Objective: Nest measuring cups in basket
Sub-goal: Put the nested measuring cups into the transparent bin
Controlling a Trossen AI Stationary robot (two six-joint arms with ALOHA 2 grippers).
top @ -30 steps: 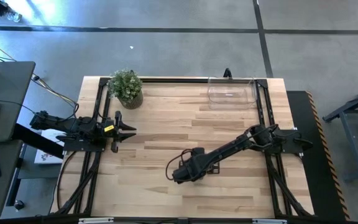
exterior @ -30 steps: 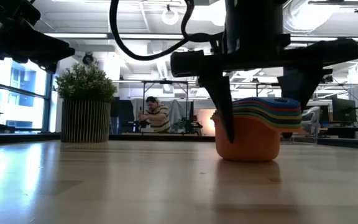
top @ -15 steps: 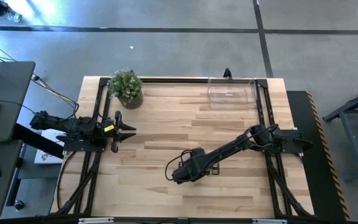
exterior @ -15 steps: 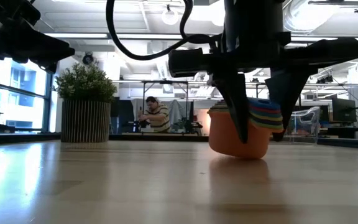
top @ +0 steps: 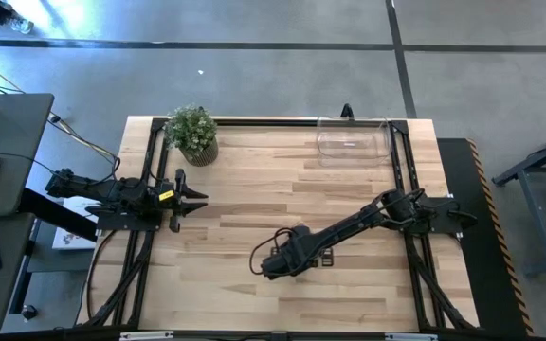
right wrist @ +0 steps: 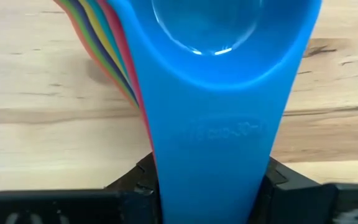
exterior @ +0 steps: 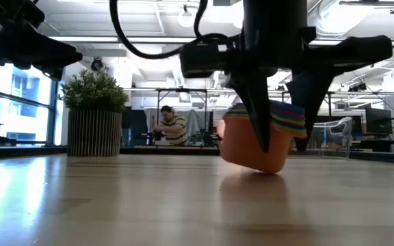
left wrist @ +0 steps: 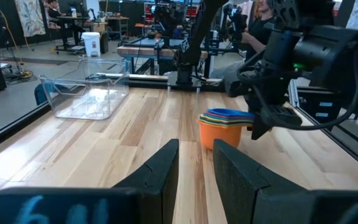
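The measuring cups sit nested in one stack [exterior: 252, 143], orange outermost and blue innermost [right wrist: 219, 37], near the table's middle. My right gripper [exterior: 282, 140] stands over the stack and is shut on its handles; in the high view it [top: 271, 265] hides the cups. The stack also shows in the left wrist view [left wrist: 225, 127]. The clear basket [top: 354, 140] rests on its base at the far right of the table. My left gripper [top: 202, 196] waits at the table's left edge, its fingers [left wrist: 166, 171] a narrow gap apart with nothing between them. My right gripper pinches the stacked handles [right wrist: 213, 168] between its two fingers, one on each long edge. The fingers [exterior: 258, 130] come from above, pointing down, and lie across the handles. The stack hangs tilted, handle side down; whether its lowest edge [exterior: 272, 169] touches the table I cannot tell.
A potted green plant [top: 194, 133] stands at the far left of the table. Bare wood lies between the stack and the basket [left wrist: 86, 93]. Beyond the far edge a person [exterior: 173, 126] sits in the room.
My right gripper has shut on the stack's handles. The stack, which stood flat on the table, has tipped with its handle side lowered. It has shifted a little toward the table's left edge.
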